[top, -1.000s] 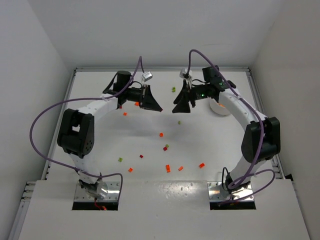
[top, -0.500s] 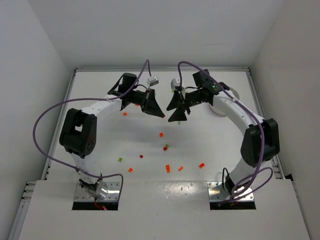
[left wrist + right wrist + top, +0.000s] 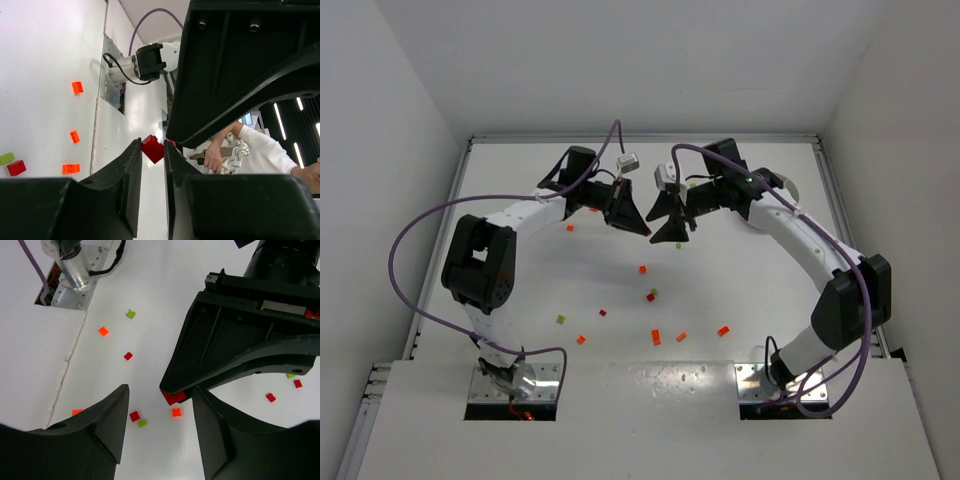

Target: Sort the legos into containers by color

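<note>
Red lego (image 3: 151, 148), pinched by left hand (image 3: 152, 156)

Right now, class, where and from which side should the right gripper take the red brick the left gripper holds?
The free end of the red brick, jutting past the left gripper; likely come head-on from opposite, open right gripper straddling it.

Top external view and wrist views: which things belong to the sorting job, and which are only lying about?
Job: loose legos; red lego held in the left hand; right hand, open near it.
Not the job: purple cables; base plates; person behind.
</note>
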Robot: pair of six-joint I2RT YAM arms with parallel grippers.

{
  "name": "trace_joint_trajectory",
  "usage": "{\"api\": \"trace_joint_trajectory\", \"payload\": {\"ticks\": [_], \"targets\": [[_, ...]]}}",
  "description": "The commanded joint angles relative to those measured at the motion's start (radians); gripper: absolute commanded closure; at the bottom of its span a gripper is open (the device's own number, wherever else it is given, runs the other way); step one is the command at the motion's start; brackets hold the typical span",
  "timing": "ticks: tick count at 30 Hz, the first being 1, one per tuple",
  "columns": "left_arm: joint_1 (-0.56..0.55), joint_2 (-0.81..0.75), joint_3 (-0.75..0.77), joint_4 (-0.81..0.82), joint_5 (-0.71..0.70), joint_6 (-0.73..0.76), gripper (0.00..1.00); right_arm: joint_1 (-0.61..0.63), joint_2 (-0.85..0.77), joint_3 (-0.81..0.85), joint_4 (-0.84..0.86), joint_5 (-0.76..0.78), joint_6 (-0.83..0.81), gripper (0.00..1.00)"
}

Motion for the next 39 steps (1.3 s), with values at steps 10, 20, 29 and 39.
{"api": "trace_joint_trajectory", "payload": {"ticks": [10,20,29,39], "targets": [[-0.029,0.007,0.037,0.007,0.092,0.028,1.0,0.026,-0.023,-0.056,0.074,0.067,-0.045,0.44],[-0.038,-0.002,0.046,-0.002,0.092,0.037,1.0,0.035,-0.023,-0.076,0.133,0.111,-0.008,0.7],[-0.029,-0.002,0.056,-0.021,0.072,0.037,0.47,0.044,-0.032,-0.104,0.143,0.2,-0.008,0.95],[0.152,-0.027,0.102,-0.143,-0.259,0.155,0.0,-0.101,-0.107,-0.184,0.182,0.43,0.211,1.0]]}}
